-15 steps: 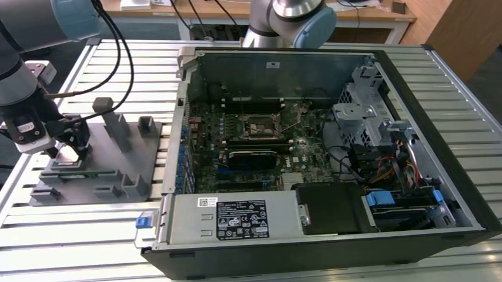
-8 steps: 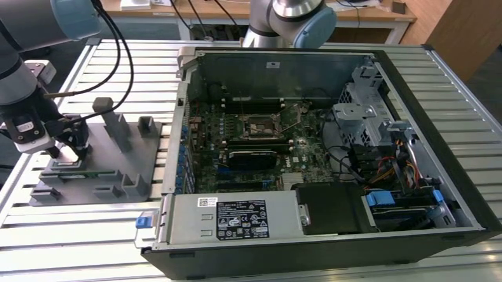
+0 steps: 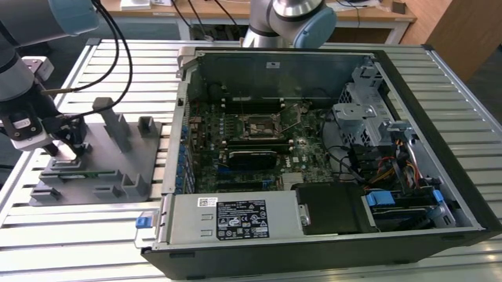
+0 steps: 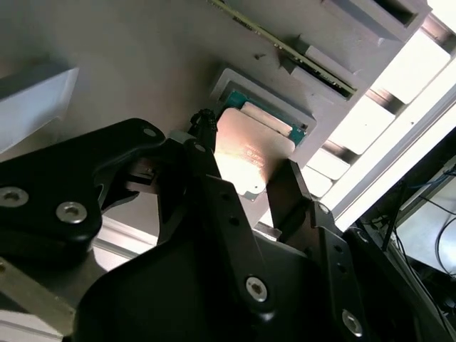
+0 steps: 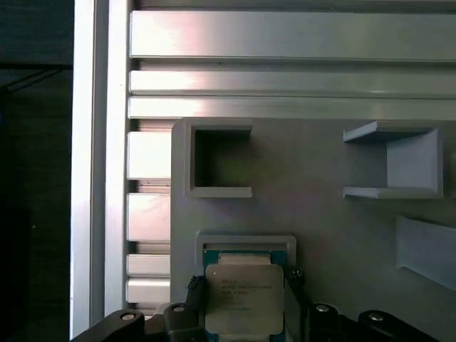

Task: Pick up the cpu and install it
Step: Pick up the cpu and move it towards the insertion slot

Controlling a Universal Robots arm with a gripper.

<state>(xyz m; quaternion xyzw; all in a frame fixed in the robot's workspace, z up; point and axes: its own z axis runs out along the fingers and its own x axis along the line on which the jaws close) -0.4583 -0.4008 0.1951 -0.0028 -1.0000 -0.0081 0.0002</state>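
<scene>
The cpu (image 5: 244,296) is a flat square chip with a shiny metal top. It lies in a nest on the grey fixture plate (image 3: 102,170), at the exterior view's left. My gripper (image 3: 70,150) stands over that plate. In both wrist views its black fingers (image 5: 194,291) press against two opposite edges of the cpu (image 4: 249,153), so my gripper (image 4: 246,162) is shut on it. The chip is still at the level of its nest (image 4: 267,107). The motherboard's black socket (image 3: 259,125) sits in the open computer case, well toward the exterior view's right of the gripper.
The open computer case (image 3: 439,147) has tall walls, a drive cage, cables and a power supply (image 3: 235,218). Grey upright posts (image 3: 117,126) and holders (image 5: 221,160) stand on the fixture plate, and a green memory stick (image 3: 86,174) lies on it. A second arm's base (image 3: 286,23) stands behind the case.
</scene>
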